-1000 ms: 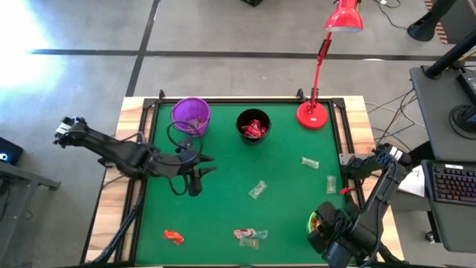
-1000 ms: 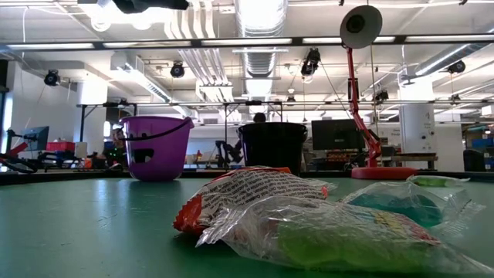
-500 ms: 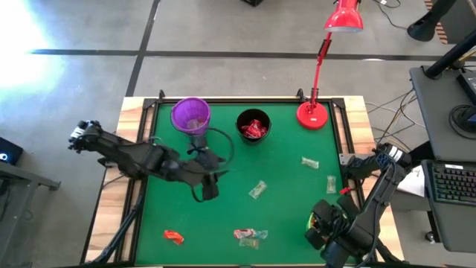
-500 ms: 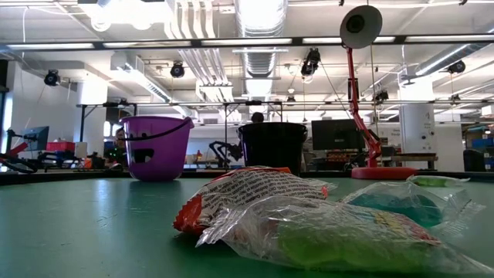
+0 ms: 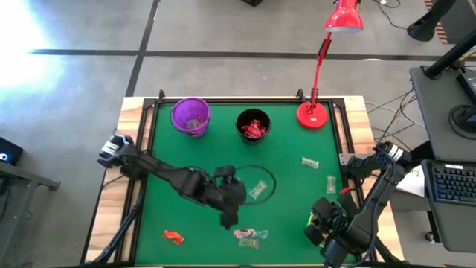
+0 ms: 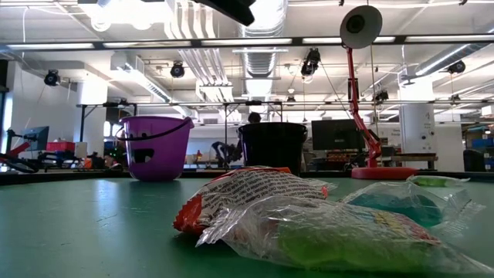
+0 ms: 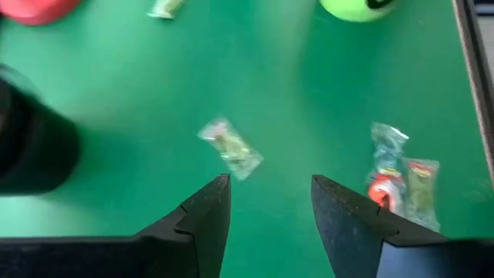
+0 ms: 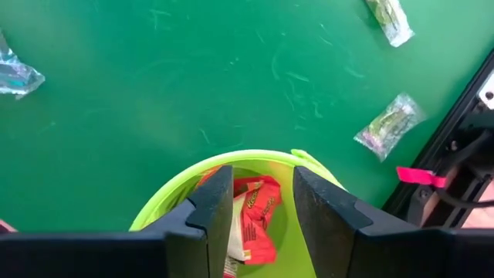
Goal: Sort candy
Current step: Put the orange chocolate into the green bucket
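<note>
Hovering left end effector [image 7: 266,202] – fingers apart – near clear-wrapped candy [image 7: 231,148].

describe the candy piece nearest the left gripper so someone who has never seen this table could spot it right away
Start at the green felt table and find its middle, below the black round cup. There the left gripper hangs open over the felt, and just beyond its fingers lies one small clear-wrapped candy with a pale green filling. It lies alone, unlike the clustered red-and-clear wrapped pieces near the front edge.
</note>
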`<action>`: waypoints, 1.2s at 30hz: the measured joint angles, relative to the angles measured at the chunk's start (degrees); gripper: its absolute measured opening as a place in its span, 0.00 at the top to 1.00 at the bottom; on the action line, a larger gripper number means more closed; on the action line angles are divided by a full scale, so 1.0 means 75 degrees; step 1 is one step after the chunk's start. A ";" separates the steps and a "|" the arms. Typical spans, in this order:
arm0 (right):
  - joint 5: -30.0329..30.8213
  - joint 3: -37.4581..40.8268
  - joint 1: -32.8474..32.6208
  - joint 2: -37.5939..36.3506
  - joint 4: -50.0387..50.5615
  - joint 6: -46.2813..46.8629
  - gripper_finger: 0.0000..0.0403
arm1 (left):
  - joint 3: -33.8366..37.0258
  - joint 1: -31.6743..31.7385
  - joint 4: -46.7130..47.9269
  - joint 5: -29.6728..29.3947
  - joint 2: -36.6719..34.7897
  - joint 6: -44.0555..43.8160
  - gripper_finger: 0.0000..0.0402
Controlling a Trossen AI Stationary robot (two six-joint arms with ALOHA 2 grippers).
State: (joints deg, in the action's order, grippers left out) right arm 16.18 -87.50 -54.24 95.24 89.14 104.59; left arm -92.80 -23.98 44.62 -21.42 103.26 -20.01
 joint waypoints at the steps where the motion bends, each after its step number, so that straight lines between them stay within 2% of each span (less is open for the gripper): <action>1: -0.0011 0.0000 0.0000 0.0000 -0.0003 0.0110 0.68 | -0.0096 -0.0058 0.0008 0.0045 0.0156 0.0000 0.60; 8: -0.0012 -0.0012 0.0000 0.0000 -0.0147 0.0764 0.69 | -0.0607 -0.0371 0.0026 0.0160 0.0861 0.0242 0.60; 15: -0.0014 -0.0012 0.0000 0.0000 -0.0338 0.1432 0.68 | -0.0672 -0.0557 -0.0134 0.0202 0.1337 0.0024 0.60; 23: -0.0017 -0.0017 0.0000 0.0000 -0.0631 0.1978 0.70 | -0.0666 -0.0766 -0.0282 0.0656 0.1843 -0.0389 0.60; 28: -0.0017 -0.0018 0.0000 0.0000 -0.1177 0.2063 0.71 | -0.0666 -0.0796 -0.0456 0.1322 0.2152 -0.0817 0.60; 33: -0.0017 -0.0023 0.0000 0.0000 -0.1517 0.2064 0.71 | -0.0663 -0.0811 -0.0516 0.1384 0.2441 -0.0836 0.60; 36: -0.0017 -0.0023 0.0000 0.0000 -0.1646 0.2067 0.72 | -0.0663 -0.0811 -0.0557 0.1863 0.2679 -0.0835 0.60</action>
State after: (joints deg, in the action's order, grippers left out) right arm 16.05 -87.68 -54.24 95.24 76.80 120.09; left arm -97.78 -30.06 40.45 -7.45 123.35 -26.27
